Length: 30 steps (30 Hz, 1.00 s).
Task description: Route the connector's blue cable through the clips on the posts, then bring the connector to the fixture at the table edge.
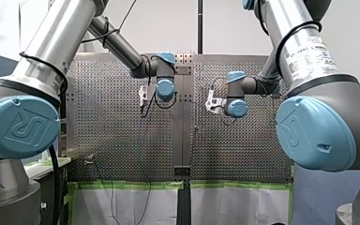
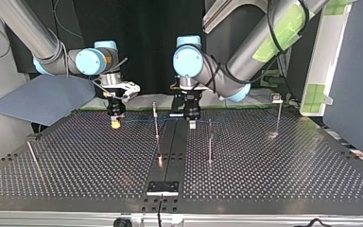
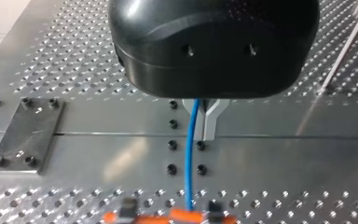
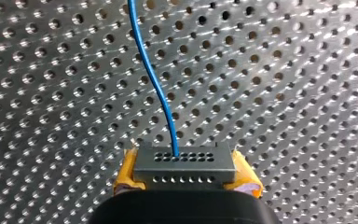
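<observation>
Connector (image 4: 185,163), grey with rows of small holes, is clamped between the yellow pads (image 4: 127,173) of my right gripper (image 4: 185,171), held low over the perforated table (image 2: 99,161) to the left of the central strip in the top view. Its blue cable (image 4: 156,79) leaves the connector's face and runs across to my left gripper (image 3: 206,122), whose metal fingers are drawn together with the cable emerging at them, apparently pinched, though the black body hides the contact. Between the two grippers the cable passes a thin post (image 2: 156,120); whether it sits in a clip cannot be told.
</observation>
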Tool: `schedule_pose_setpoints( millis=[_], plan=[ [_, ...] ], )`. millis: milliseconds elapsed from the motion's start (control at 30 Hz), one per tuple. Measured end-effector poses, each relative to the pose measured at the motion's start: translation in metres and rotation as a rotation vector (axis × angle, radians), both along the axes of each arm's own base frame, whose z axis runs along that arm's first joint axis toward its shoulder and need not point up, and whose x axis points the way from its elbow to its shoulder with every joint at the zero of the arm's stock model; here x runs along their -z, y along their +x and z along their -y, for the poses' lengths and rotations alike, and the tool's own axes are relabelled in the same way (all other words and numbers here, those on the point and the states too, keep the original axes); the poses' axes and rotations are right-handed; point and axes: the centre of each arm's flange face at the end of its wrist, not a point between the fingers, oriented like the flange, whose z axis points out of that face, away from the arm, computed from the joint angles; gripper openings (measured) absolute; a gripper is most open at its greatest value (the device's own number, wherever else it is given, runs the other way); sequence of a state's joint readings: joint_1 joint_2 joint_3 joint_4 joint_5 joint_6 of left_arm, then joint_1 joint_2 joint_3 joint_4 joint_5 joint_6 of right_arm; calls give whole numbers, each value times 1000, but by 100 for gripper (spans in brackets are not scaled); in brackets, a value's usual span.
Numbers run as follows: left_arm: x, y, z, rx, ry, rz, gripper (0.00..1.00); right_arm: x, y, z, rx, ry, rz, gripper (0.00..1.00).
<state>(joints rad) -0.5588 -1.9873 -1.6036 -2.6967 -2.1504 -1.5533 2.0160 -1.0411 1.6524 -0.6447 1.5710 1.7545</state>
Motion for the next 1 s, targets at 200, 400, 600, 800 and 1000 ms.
schedule_pose_setpoints(
  millis=[200,400,600,800,1000],
  plan=[
    [14,-7,3,15,7,-10,0,12,-6,-8,24,33,-30,0],
    [39,-10,11,27,27,-43,0,21,-10,-15,42,47,-57,0],
    [60,-16,17,40,35,-63,0,28,-13,-22,58,58,-89,0],
    [75,-30,18,46,39,-72,0,38,-14,-31,62,67,-110,0],
    [87,-42,17,52,38,-77,0,50,-16,-44,57,74,-116,0]
  ],
)
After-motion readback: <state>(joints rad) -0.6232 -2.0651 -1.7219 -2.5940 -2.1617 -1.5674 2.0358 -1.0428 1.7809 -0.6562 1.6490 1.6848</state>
